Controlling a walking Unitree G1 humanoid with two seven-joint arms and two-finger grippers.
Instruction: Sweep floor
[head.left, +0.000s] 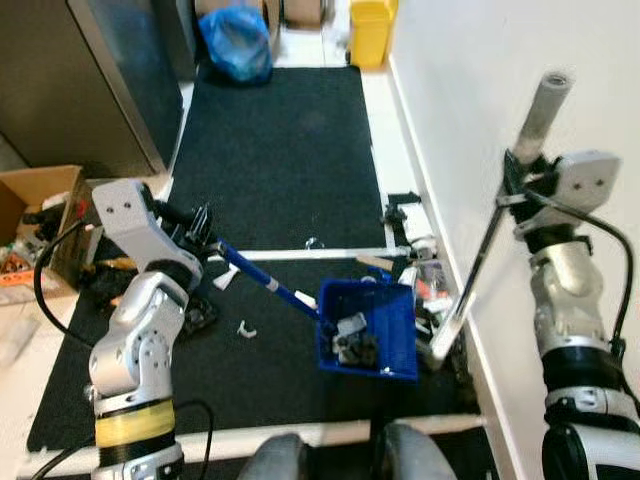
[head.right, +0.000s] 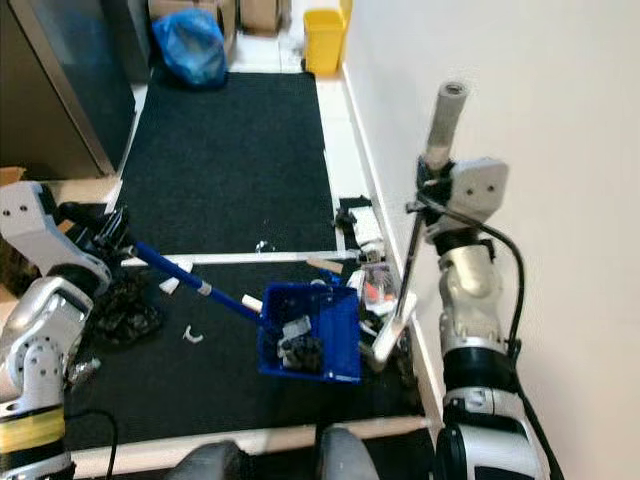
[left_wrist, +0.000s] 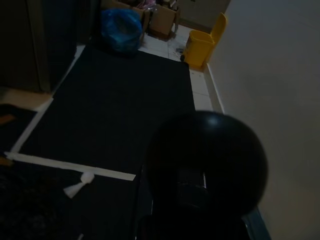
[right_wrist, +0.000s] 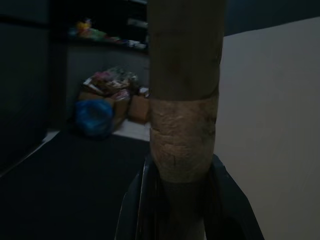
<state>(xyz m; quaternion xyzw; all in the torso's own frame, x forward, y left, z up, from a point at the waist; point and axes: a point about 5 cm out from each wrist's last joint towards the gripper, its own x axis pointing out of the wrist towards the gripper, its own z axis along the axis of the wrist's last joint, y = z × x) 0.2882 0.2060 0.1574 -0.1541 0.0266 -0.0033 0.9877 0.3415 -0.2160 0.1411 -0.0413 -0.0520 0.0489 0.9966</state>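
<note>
**Caller:** Down at the bottom edge, the robot's own grey knees (head.left: 330, 452) poke in, and just beyond them sits the blue dustpan (head.left: 372, 330) on the black mat (head.left: 275, 150).

**Analyst:** Left gripper (head.left: 203, 232) is clamped on the far end of the dustpan's long blue handle (head.left: 270, 284), fingers closed around it. The handle runs diagonally from the gripper down to the pan.

**Caller:** And the other side?

**Analyst:** Right gripper (head.left: 522, 180) is wrapped tight on the broom stick (head.left: 478, 275), high up near the pale grip end. In the right wrist view that stick (right_wrist: 184, 100) looks like a worn, brownish-grey tube with a rough, cracked band, held between the black fingers (right_wrist: 131, 210).

**Caller:** Where's the broom relative to the pan?

**Analyst:** The stick slants down along the white wall (head.left: 480, 80), its lower end just beside the dustpan's right wall. The broom head itself is hard to make out.

**Caller:** What's in the pan?

**Analyst:** Dark and pale scraps (head.left: 354, 340) piled inside. More litter (head.left: 418, 262) lies scattered between the pan and the wall, and a small white piece (head.left: 246, 328) rests on the mat to the pan's left.

**Caller:** Any writing?

**Analyst:** None legible. White tape (head.left: 330, 254) crosses the mat. Farther off: a blue plastic bag (head.left: 236, 42), a yellow bin (head.left: 371, 30), and a cardboard box (head.left: 35, 200) at left.
</note>
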